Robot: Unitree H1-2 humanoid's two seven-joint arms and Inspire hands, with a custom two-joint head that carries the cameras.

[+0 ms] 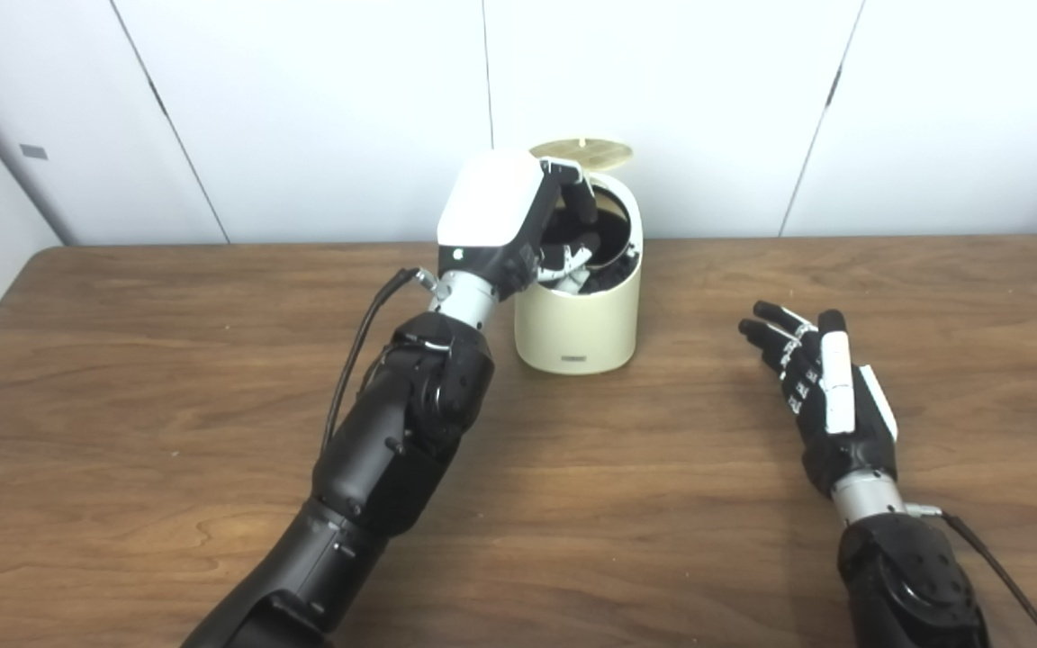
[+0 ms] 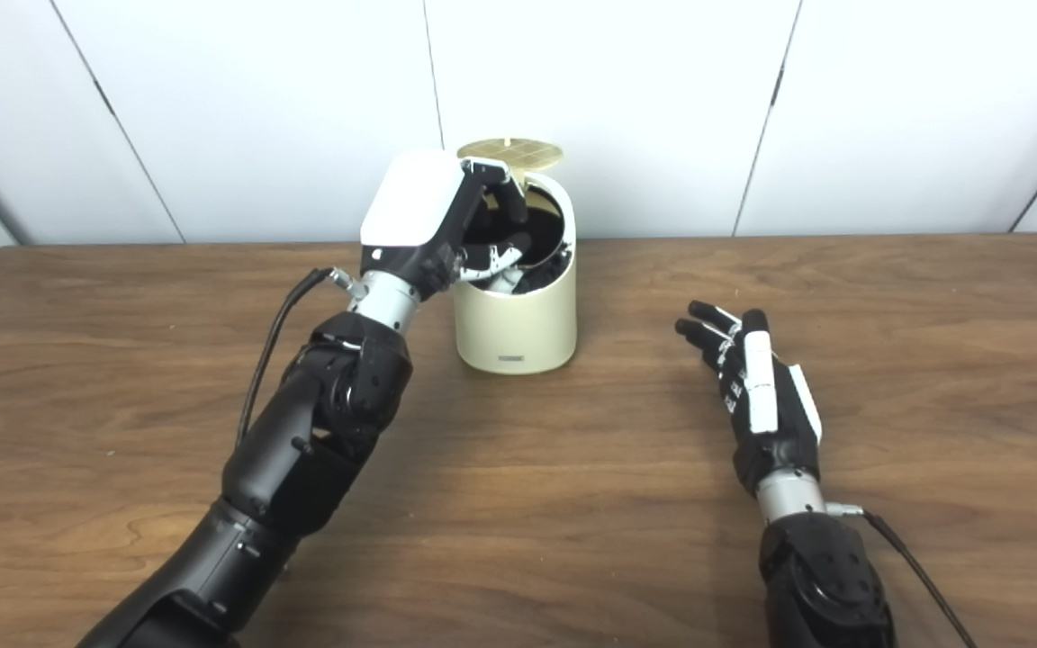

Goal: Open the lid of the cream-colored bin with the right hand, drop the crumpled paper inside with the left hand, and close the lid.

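The round cream-colored plastic bin (image 1: pixel 578 315) stands at 12 o'clock on the brown wooden surface (image 1: pixel 644 504), its gold-lined lid (image 1: pixel 582 152) tipped up open. The left robot hand (image 1: pixel 518 225) reaches into the mouth, fingers curled; the crumpled paper isn't distinguishable, so I cannot tell its grip. The right robot hand (image 1: pixel 829 396) rests open at 3 o'clock. Dropping seems underway; next, withdraw and close the lid.

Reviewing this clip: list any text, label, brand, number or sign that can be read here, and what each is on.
Nothing here can be read.
Small dark mark low on the front of the bin: too small and blurred to read.
Small round mark on the white back of the left hand: a mark, not legible text.
Grey patch on the wall panel: no text visible.
Right hand, table: no text seen.
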